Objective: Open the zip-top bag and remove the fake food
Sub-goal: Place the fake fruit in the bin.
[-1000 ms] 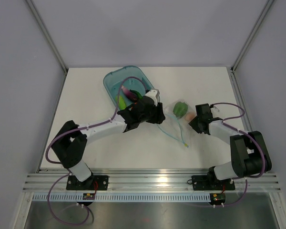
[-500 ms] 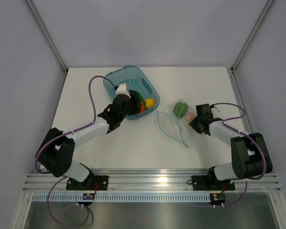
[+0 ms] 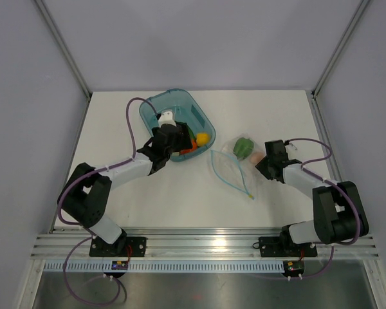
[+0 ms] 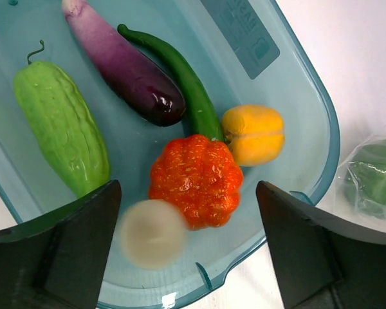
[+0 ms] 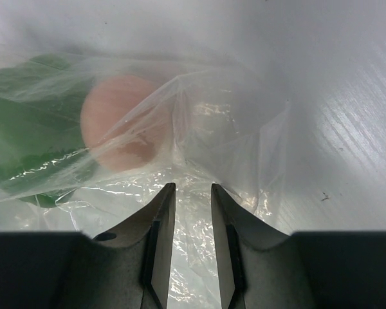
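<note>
Six toy foods show in the teal tub point(image 4: 312, 109): a bumpy green cucumber point(image 4: 58, 129), a purple eggplant point(image 4: 125, 71), a long dark green chili point(image 4: 177, 77), a yellow piece point(image 4: 254, 134), an orange-red pumpkin point(image 4: 194, 180) and a whitish round piece point(image 4: 153, 233) that looks blurry. The left gripper point(image 4: 188, 193) hangs over the tub with its fingers spread wide, holding nothing. The zip-top bag point(image 3: 231, 168) lies on the white table point(image 3: 276, 116), just right of the tub. Its blue zip strip point(image 3: 235, 180) runs along the near left edge. A green pepper point(image 3: 243, 147) and a pink round piece point(image 5: 119, 122) sit inside the bag. The right gripper point(image 5: 192, 193) is at the bag's right end. Its fingers are close together but not yet closed on the crinkly plastic.
</note>
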